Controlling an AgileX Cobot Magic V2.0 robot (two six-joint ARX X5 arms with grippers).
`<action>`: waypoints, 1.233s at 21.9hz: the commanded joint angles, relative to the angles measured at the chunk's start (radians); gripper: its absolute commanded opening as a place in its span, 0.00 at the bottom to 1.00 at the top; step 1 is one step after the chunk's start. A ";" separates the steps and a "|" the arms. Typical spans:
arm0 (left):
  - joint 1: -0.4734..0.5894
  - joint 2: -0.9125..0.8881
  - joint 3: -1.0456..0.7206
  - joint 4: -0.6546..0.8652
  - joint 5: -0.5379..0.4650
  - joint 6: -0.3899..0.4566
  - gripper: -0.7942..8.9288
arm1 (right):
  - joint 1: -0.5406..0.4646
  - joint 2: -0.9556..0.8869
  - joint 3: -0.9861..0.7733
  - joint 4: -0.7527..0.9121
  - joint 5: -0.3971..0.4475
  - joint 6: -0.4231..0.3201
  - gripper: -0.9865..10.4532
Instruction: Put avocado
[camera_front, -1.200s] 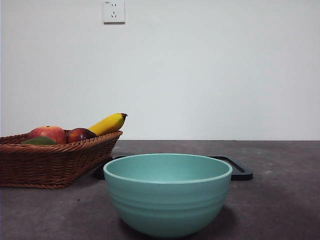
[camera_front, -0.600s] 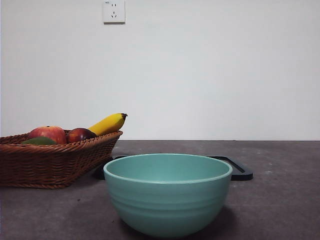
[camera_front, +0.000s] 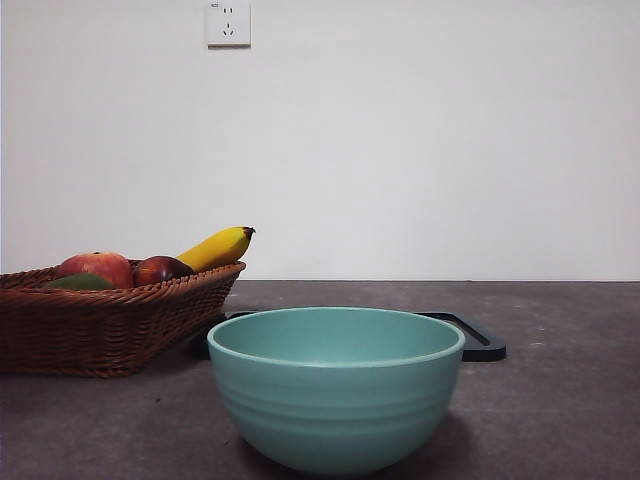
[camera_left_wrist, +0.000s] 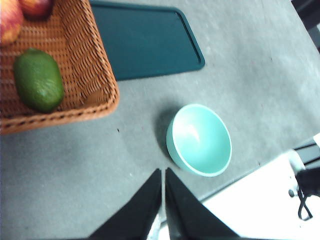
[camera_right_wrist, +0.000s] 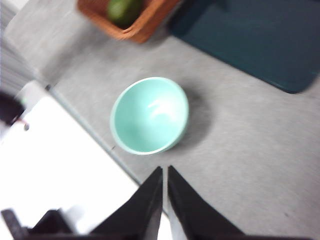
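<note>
While both arms wait high above the table, the avocado (camera_left_wrist: 38, 79) lies in the wicker basket (camera_left_wrist: 95, 75).
The left gripper (camera_left_wrist: 163, 172) and right gripper (camera_right_wrist: 164, 170) hold nothing, jaws pressed nearly together; the mint bowl (camera_front: 336, 385) sits empty.

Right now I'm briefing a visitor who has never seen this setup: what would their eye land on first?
Probably the empty mint-green bowl, standing near and large in the front view, ahead of a dark tray. Next, the wicker basket beside it, holding red apples, a banana and the dark green avocado. Both grippers, left and right, hang shut above the table.
</note>
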 joint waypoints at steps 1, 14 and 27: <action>-0.005 0.006 0.017 0.000 0.005 0.024 0.09 | 0.024 0.005 0.019 0.005 -0.002 -0.026 0.09; -0.005 0.006 0.017 -0.003 0.003 0.018 0.47 | 0.026 0.005 0.019 0.010 -0.003 -0.023 0.40; -0.009 0.122 0.017 0.122 -0.095 -0.001 0.47 | 0.026 0.010 0.019 0.014 -0.003 -0.020 0.40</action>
